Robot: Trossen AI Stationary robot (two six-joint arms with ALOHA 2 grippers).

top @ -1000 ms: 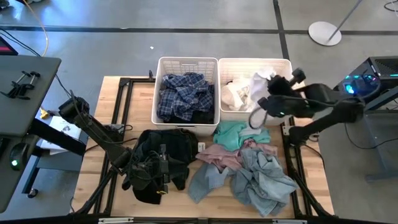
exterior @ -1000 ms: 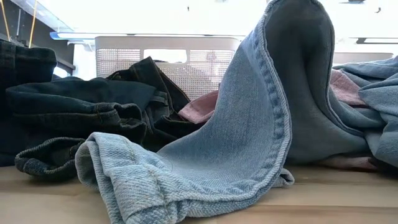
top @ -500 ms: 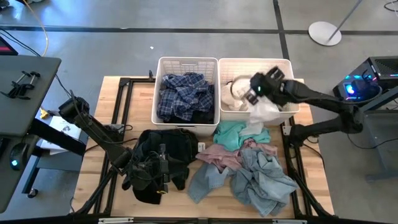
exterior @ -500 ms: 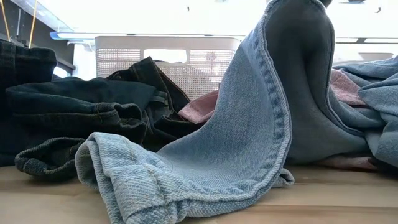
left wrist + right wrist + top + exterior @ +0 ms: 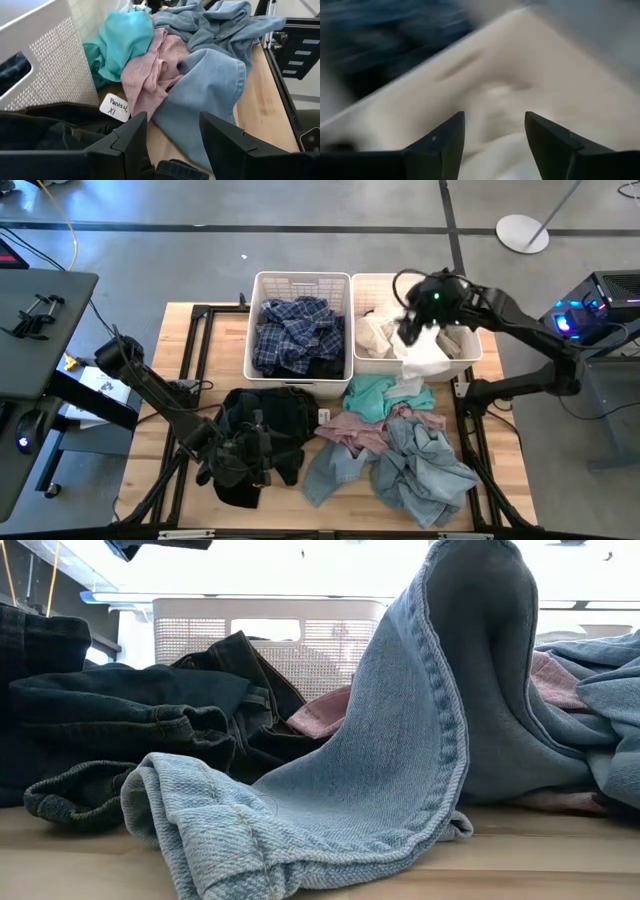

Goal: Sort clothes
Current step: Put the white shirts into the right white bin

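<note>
White garment [image 5: 428, 360] below parted right jaws

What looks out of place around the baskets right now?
A white garment is draped over the front rim of the right basket, partly hanging outside above the teal garment. The right gripper hovers over it, fingers apart. The left basket holds its plaid garment fully inside.

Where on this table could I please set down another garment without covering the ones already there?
Bare wood shows on the table left of the black clothes, and along the edge right of the pale denim. The middle is crowded, both baskets hold clothes.
</note>
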